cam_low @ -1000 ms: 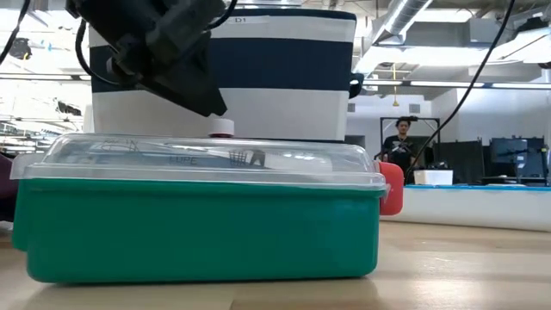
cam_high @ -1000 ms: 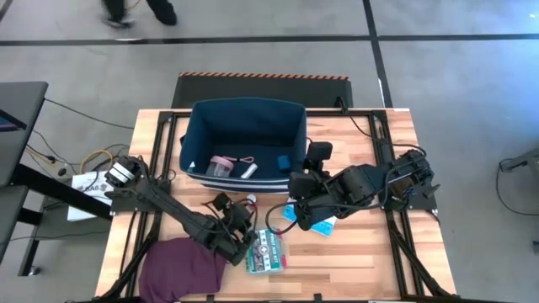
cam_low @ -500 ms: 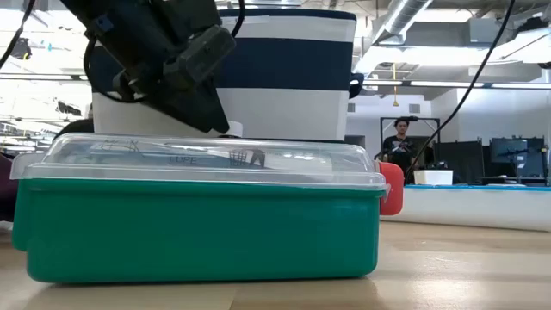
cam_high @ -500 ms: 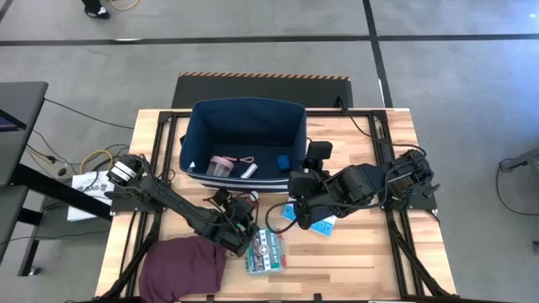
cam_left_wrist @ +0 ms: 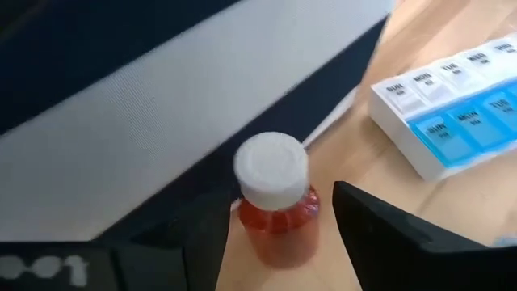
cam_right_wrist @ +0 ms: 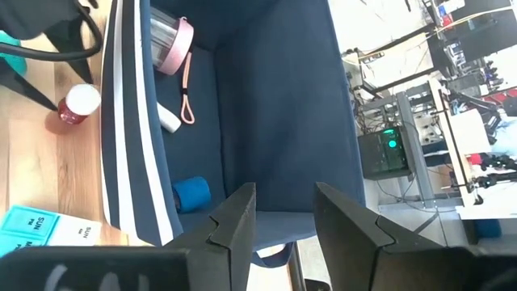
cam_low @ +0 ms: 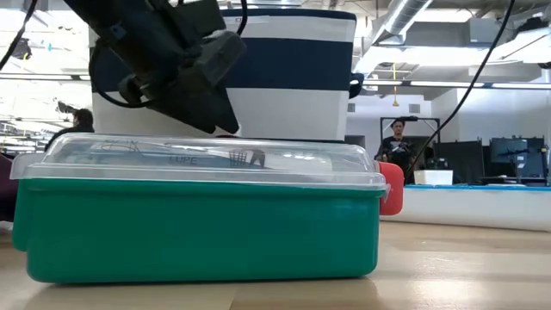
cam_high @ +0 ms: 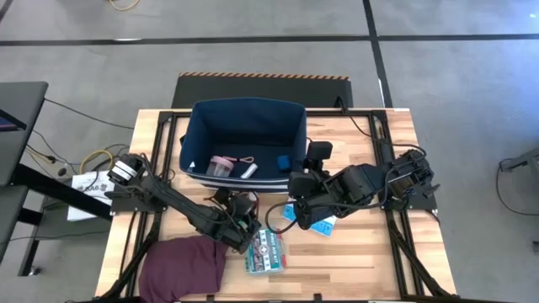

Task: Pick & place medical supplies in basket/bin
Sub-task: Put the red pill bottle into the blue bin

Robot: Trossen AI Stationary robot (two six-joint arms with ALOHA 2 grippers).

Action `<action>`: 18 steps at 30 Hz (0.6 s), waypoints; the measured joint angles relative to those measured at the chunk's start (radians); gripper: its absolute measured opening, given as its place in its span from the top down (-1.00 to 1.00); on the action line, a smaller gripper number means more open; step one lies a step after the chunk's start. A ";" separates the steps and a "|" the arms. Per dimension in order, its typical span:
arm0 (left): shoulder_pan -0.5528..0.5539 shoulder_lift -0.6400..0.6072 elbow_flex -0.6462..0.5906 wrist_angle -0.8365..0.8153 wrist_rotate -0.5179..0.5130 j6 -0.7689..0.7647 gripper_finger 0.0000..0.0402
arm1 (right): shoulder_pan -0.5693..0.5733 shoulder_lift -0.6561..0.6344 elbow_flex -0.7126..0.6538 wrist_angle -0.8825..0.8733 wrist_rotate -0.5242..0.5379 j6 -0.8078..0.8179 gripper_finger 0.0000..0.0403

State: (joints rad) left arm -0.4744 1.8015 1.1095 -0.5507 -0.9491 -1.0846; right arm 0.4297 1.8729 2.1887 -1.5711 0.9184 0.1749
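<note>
A red vial with a white cap stands upright on the table, close to the striped wall of the navy bin. My left gripper is open, low over the table. One finger stands on each side of the vial, with a gap showing between each finger and the vial. A green box with a clear lid lies near the front edge. The light-blue pill organizer lies to the right of the vial. My right gripper hangs open above the bin's near right corner with nothing between its fingers.
Inside the bin lie a pink-lidded container, a white tube and a blue block. A purple cloth lies at the front left, beside my left arm. A person stands far off in the room.
My left gripper has moved toward the vial. In the low view it has shifted right and now covers the white cap that showed a second ago. The vial and the box have stayed in place.
</note>
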 joint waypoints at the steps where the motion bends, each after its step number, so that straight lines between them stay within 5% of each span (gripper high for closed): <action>1: 0.006 0.000 0.000 0.000 -0.003 0.004 -0.05 | 0.000 0.000 0.000 0.000 0.000 0.000 0.41; 18: 0.074 0.000 0.000 -0.003 0.007 0.031 -0.03 | 0.000 0.000 0.000 0.000 0.000 0.000 0.41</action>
State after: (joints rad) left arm -0.4007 1.8015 1.1095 -0.5533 -0.9424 -1.0537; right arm 0.4297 1.8732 2.1887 -1.5711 0.9180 0.1745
